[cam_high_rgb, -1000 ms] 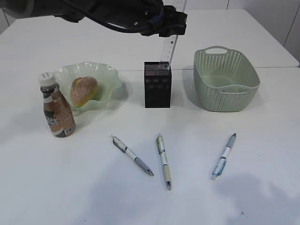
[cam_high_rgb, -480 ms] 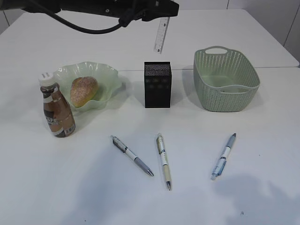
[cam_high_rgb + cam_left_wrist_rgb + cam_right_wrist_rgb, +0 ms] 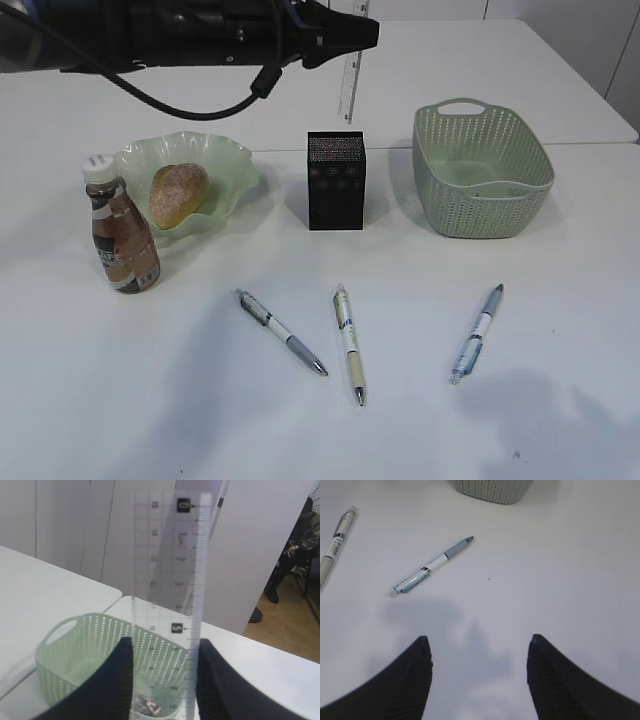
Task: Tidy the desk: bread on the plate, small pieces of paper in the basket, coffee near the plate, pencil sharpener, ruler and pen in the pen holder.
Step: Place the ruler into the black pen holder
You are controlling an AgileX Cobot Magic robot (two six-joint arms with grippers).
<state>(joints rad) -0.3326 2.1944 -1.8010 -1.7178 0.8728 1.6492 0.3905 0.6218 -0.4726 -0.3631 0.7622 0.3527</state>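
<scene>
My left gripper (image 3: 358, 36) is shut on a clear ruler (image 3: 347, 88), which hangs nearly upright above the black mesh pen holder (image 3: 336, 181) and a little behind it, not touching. In the left wrist view the ruler (image 3: 165, 595) stands between the fingers (image 3: 112, 680). Bread (image 3: 179, 192) lies on the green wavy plate (image 3: 236, 160). A coffee bottle (image 3: 121, 228) stands left of the plate. Three pens (image 3: 282, 332) (image 3: 349, 343) (image 3: 477, 333) lie on the table. My right gripper (image 3: 479, 647) is open over bare table, near the blue pen (image 3: 432, 566). No pencil sharpener shows.
A green woven basket (image 3: 482, 172) stands right of the pen holder; the left wrist view shows the basket (image 3: 80, 655) with paper scraps (image 3: 148, 706) inside. The right wrist view shows a second pen (image 3: 332, 550) at the left edge and the basket's base (image 3: 492, 490).
The ruler's lower end was at the pen holder's opening; it has risen and now hangs above it, more upright. The left arm has lifted a little.
</scene>
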